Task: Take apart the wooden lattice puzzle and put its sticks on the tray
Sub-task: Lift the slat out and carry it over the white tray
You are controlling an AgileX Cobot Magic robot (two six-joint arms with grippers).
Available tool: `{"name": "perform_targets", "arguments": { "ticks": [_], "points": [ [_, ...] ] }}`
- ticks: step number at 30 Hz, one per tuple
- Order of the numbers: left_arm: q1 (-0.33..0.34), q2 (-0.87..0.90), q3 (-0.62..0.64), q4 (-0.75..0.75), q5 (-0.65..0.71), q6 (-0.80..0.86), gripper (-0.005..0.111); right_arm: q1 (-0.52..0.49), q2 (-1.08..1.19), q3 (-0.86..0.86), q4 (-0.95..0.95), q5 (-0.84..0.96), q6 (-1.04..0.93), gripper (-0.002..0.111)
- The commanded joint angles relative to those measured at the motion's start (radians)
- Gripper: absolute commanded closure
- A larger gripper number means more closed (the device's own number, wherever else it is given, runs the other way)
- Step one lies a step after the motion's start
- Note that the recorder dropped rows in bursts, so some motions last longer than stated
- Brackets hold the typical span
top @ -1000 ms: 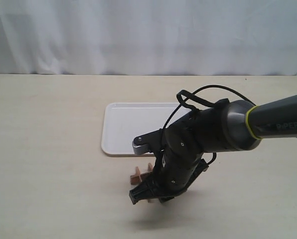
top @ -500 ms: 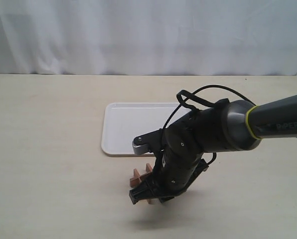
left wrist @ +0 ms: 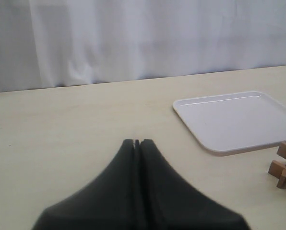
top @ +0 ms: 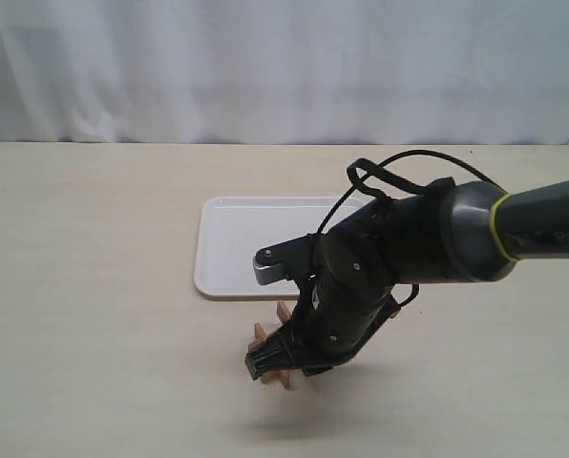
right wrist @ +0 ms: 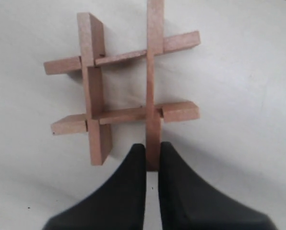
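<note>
Just in front of the near edge of the tray [top: 229, 250], the right gripper [right wrist: 152, 151] pinches one stick [right wrist: 154, 72] of the wooden lattice puzzle [right wrist: 96, 91], all four sticks interlocked. The left gripper [left wrist: 137, 143] is closed on nothing. No sticks show on the tray; every stick is left to place.

beige table [top: 94, 286]; white tray [top: 246, 248] lying flat on it

lifts the wooden lattice puzzle [right wrist: 92, 86] slightly higher than one second ago, tilts it more upright, brings the right gripper [right wrist: 152, 155] a little toward the tray [top: 237, 248].
</note>
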Motion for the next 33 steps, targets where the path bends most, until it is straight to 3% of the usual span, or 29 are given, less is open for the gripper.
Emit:
{"name": "perform_targets", "arguments": {
  "ticks": [1,14,19,27,33],
  "points": [
    [0.001,0.000,0.002,-0.001,-0.012,-0.003,0.107,0.002,-0.041,-0.004,-0.010,0.025,0.003,0.104],
    [0.001,0.000,0.002,-0.001,-0.012,-0.003,0.107,-0.002,-0.189,-0.004,-0.104,0.041,0.011,0.104],
    [0.001,0.000,0.002,-0.001,-0.012,-0.003,0.107,-0.067,-0.228,-0.016,-0.138,0.003,0.036,0.104],
    [0.001,0.000,0.002,-0.001,-0.012,-0.003,0.107,-0.202,-0.182,-0.165,-0.138,0.079,0.036,0.104],
    [0.001,0.000,0.002,-0.001,-0.012,-0.003,0.107,-0.226,-0.067,-0.340,-0.135,0.214,0.025,0.104]
  ]
}}
